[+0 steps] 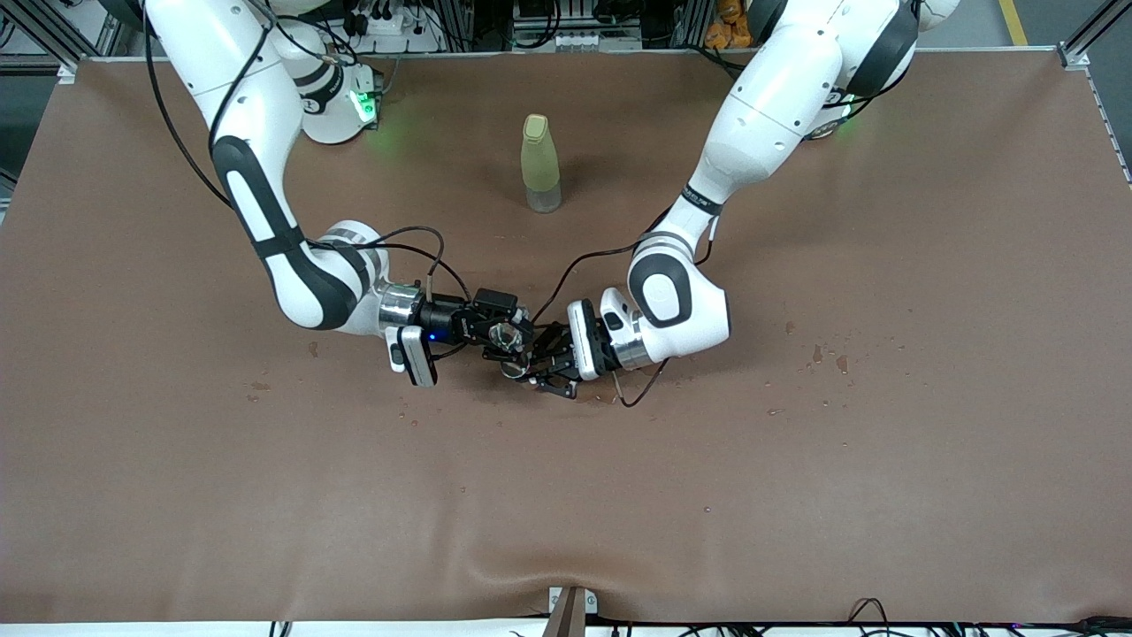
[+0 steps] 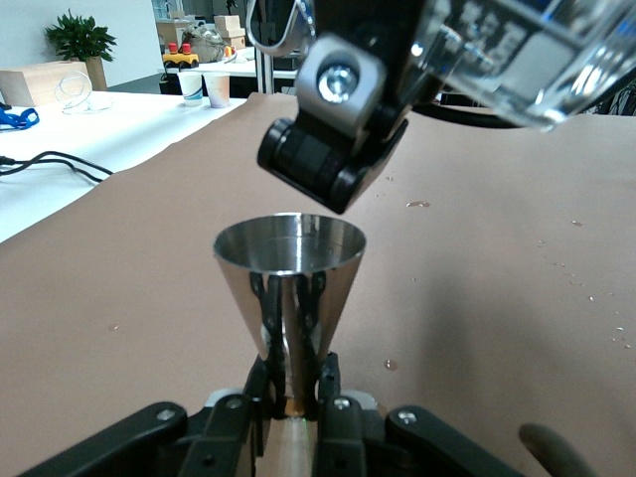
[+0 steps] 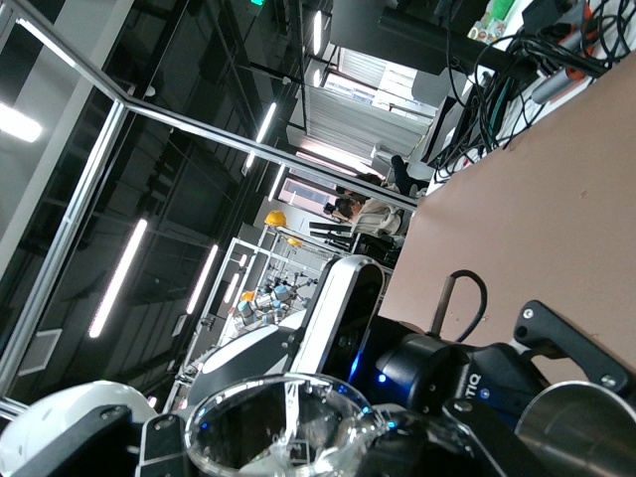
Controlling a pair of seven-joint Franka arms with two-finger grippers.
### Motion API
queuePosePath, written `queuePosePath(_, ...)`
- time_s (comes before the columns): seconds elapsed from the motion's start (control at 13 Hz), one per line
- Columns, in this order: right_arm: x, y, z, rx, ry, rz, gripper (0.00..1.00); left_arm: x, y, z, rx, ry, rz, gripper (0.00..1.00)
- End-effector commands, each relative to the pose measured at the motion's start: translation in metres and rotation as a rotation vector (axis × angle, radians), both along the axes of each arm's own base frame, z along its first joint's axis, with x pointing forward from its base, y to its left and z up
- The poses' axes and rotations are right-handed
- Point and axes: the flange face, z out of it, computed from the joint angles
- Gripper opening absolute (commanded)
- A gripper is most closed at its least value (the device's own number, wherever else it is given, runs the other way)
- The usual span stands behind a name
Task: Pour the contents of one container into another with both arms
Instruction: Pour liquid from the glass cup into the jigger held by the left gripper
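Note:
My left gripper (image 1: 541, 367) (image 2: 293, 397) is shut on the narrow base of a shiny metal cone-shaped cup (image 2: 290, 273) (image 1: 516, 370), held upright well above the brown table mat (image 1: 619, 495). My right gripper (image 1: 492, 340) (image 3: 278, 442) is shut on a clear glass beaker (image 3: 283, 422) (image 1: 506, 335). The beaker (image 2: 517, 60) is tilted over the cup's rim, close above it. The metal cup's rim (image 3: 586, 427) also shows beside the beaker in the right wrist view. Both hands meet near the table's middle. No stream of liquid can be made out.
A pale yellow-green bottle (image 1: 540, 164) stands upright, farther from the front camera than the two hands. Small wet spots (image 1: 827, 358) dot the mat toward the left arm's end of the table. Cables loop off both wrists.

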Motion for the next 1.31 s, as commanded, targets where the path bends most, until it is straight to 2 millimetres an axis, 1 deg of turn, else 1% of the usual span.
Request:
queuePosePath(0.0, -0.0036, 0.0084, 0.0149, 0.042, 0.064, -0.019, 0.00, 0.0026, -0.0042, 0.0036, -0.016, 0.005, 0.031, 0.00)
queuePosePath(0.31, -0.0033, 0.0100, 0.0167, 0.068, 0.161, -0.016, 0.00, -0.0004, -0.0076, 0.0024, -0.016, 0.007, 0.026, 0.00)
queuePosePath(0.46, -0.0027, 0.0089, 0.0164, 0.075, 0.205, -0.016, 0.00, 0.0010, -0.0062, 0.0035, -0.016, 0.005, 0.028, 0.00)
queuePosePath(0.62, -0.0027, 0.0087, 0.0153, 0.075, 0.210, -0.017, 0.00, 0.0003, -0.0067, 0.0024, -0.016, 0.007, 0.028, 0.00)
queuePosePath(0.85, -0.0009, 0.0066, 0.0146, 0.092, 0.287, -0.021, 0.00, 0.0005, -0.0069, 0.0036, -0.017, 0.006, 0.028, 0.00)
queuePosePath(1.08, 0.0000, 0.0040, 0.0108, 0.080, 0.309, -0.033, 0.00, 0.0012, -0.0060, 0.0036, -0.017, 0.006, 0.029, 0.00)
queuePosePath(1.23, 0.0021, 0.0013, 0.0119, 0.090, 0.357, -0.035, 0.00, 0.0005, -0.0069, 0.0036, -0.017, 0.006, 0.028, 0.00)
